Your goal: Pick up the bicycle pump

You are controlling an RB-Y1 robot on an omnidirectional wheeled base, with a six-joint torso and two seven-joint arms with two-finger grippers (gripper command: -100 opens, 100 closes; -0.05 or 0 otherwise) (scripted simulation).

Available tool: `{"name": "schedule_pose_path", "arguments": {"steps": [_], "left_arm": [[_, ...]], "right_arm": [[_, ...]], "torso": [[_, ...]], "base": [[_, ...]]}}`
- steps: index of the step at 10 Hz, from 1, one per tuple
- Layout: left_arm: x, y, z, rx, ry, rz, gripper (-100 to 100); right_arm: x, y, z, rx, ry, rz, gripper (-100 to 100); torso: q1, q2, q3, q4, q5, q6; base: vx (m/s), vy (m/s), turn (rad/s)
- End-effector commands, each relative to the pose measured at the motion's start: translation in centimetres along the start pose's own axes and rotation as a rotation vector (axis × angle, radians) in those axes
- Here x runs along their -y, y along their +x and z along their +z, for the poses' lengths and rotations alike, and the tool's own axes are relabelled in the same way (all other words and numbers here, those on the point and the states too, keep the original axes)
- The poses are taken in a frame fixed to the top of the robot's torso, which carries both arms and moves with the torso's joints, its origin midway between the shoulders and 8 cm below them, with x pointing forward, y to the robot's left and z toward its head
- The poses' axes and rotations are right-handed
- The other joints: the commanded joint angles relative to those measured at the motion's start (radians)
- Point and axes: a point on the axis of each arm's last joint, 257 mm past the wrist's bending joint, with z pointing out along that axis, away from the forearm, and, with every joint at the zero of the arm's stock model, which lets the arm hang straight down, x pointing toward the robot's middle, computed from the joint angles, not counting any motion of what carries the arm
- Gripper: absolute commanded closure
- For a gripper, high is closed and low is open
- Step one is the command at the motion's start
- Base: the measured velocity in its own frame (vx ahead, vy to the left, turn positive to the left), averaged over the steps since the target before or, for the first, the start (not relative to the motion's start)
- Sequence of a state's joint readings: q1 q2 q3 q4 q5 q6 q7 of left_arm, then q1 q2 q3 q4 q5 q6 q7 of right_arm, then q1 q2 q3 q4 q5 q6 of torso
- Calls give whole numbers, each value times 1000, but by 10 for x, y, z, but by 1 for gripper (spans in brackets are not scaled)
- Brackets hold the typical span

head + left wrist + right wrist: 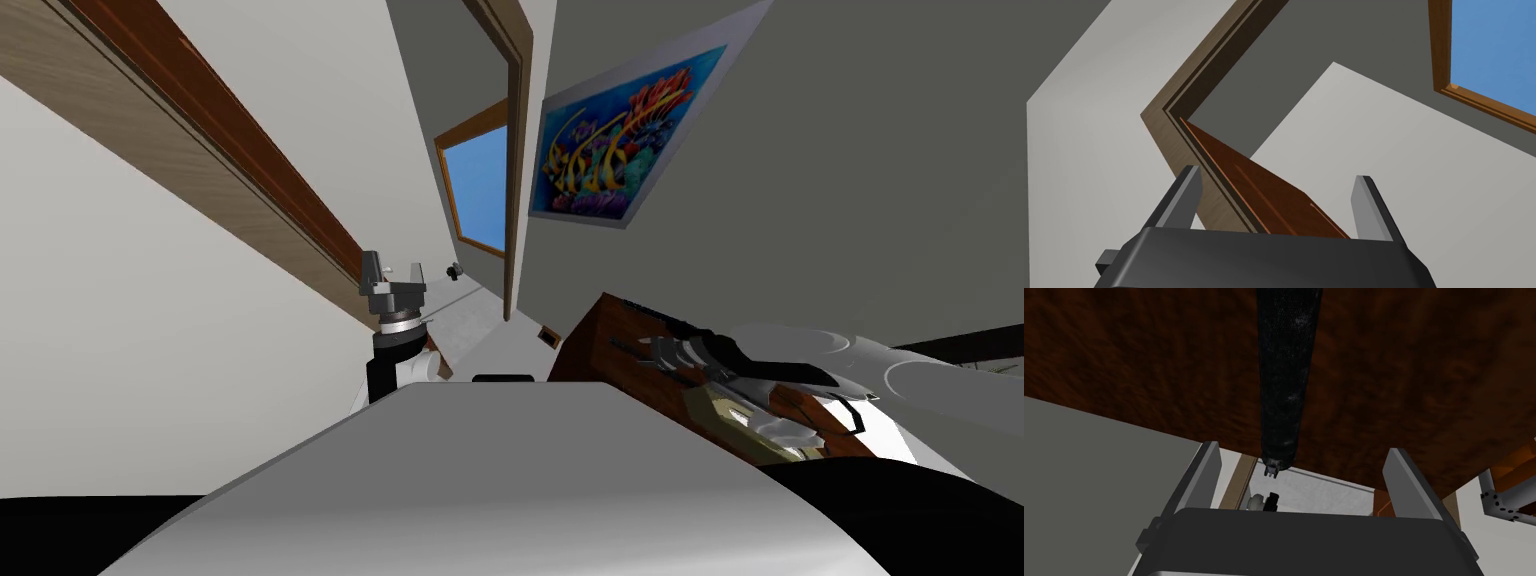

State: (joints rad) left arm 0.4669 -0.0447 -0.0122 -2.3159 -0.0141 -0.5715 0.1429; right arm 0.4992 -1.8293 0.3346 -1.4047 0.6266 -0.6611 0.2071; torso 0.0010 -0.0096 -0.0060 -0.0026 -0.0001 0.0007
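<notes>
R gripper (pixel 1304 450) hovers over dark brown wood table (pixel 1139 358), fingers spread wide, pinching nothing; bicycle pump (pixel 1285 378), a dark tube, lies on the tabletop in line w/ the gap btwn those fingers, running away from them, its small end at the table's edge; L gripper (pixel 392 272) is held up near a brown door frame (pixel 1155 120), fingers likewise apart, empty.

Clearance check: right gripper at the pump, left gripper raised.
Right gripper (pixel 1304 448) fingers stand wide apart; the bicycle pump (pixel 1284 378) barrel end lines up with the gap, with free room on either side. The dark brown table top (pixel 1414 388) lies right behind the barrel and blocks passage under it. Left gripper (pixel 1277 172), spread, is in free air facing the door frame (pixel 1169 135).
</notes>
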Motion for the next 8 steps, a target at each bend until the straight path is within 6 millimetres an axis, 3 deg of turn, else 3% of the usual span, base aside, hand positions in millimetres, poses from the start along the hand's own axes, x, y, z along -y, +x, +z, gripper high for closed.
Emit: {"name": "schedule_pose_path", "arguments": {"steps": [1, 2, 4, 6, 8], "left_arm": [[0, 0, 0, 0, 0, 0, 0], [0, 0, 0, 0, 0, 0, 0], [0, 0, 0, 0, 0, 0, 0], [0, 0, 0, 0, 0, 0, 0], [0, 0, 0, 0, 0, 0, 0]], "right_arm": [[-11, 30, -3, -77, -28, 14, -100], [-21, 53, -8, -134, -51, 27, -100], [-21, 53, -8, -134, -51, 27, -100], [-44, 91, -17, -227, -98, 55, -100], [-44, 91, -17, -227, -98, 55, -100]], "torso": [[0, 0, 0, 0, 0, 0], [0, 2, 1, 1, 0, 0], [-1, 3, 2, 1, 0, 0], [0, 8, 5, 2, 0, 0], [0, 6, 4, 2, 0, 0]], "base": [[121, -2, 36], [161, -6, 61], [73, -11, 7], [69, -4, 30], [61, 1, 6]]}}
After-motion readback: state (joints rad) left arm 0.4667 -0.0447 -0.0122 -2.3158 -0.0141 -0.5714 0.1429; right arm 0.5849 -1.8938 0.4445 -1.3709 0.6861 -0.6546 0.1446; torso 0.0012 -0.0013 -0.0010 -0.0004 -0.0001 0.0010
